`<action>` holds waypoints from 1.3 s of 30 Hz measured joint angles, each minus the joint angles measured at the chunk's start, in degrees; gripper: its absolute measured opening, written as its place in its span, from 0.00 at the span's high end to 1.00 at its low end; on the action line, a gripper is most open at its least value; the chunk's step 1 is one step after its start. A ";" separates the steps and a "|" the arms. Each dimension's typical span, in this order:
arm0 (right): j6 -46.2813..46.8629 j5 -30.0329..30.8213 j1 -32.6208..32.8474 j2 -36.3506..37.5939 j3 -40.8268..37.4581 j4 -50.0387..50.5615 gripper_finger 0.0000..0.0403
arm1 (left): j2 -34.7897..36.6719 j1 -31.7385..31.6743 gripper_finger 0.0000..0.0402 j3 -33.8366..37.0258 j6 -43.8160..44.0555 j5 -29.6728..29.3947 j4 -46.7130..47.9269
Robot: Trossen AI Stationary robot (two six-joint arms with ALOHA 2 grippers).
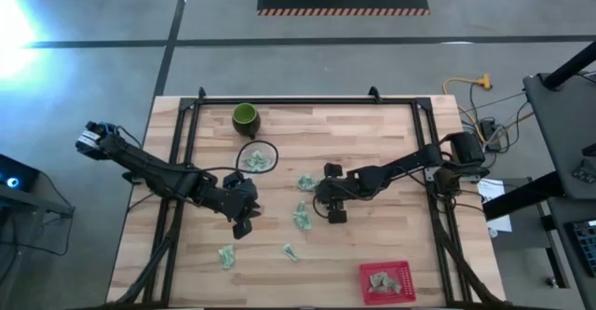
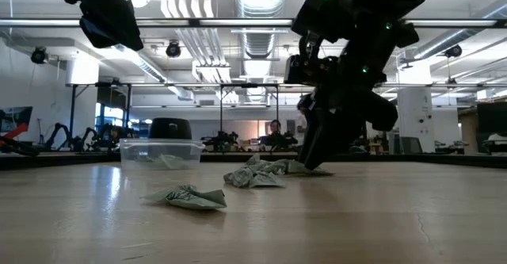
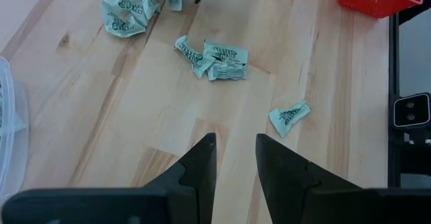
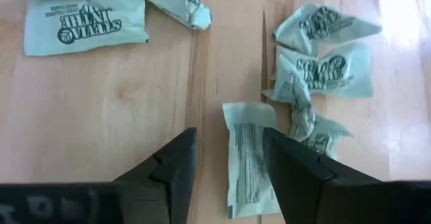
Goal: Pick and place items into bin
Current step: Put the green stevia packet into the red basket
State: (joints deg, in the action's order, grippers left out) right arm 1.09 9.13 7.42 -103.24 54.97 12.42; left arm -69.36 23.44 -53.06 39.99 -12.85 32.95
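One packet [image 4: 248, 158] lies flat on the table [image 1: 391, 152], between the open fingers of the right gripper [image 1: 332, 209], long axis running away from the wrist. Better to centre it: it sits against one finger [image 4: 296, 177]. More packets [image 4: 323, 62] lie just beyond. Left gripper [image 1: 244, 219] hovers part-open, empty. Farther off, the red bin [image 1: 385, 281] holds two.
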 joint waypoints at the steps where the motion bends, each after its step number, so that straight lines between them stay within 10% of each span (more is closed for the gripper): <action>1: -0.64 0.02 0.00 0.00 0.08 -0.01 0.59 | 0.00 0.00 0.78 0.00 0.00 0.01 0.00; 17: -0.46 -1.62 -2.47 -0.02 -0.53 0.18 0.45 | 0.00 -0.07 0.78 0.02 -0.11 0.01 0.00; 39: 5.75 -6.32 -3.04 -2.00 -1.50 0.22 0.56 | 0.02 -0.07 0.78 0.02 -0.15 -0.02 -0.11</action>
State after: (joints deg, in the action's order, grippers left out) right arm 6.84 2.80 4.38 -105.24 53.47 12.64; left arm -69.34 23.38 -53.04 39.83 -12.86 32.84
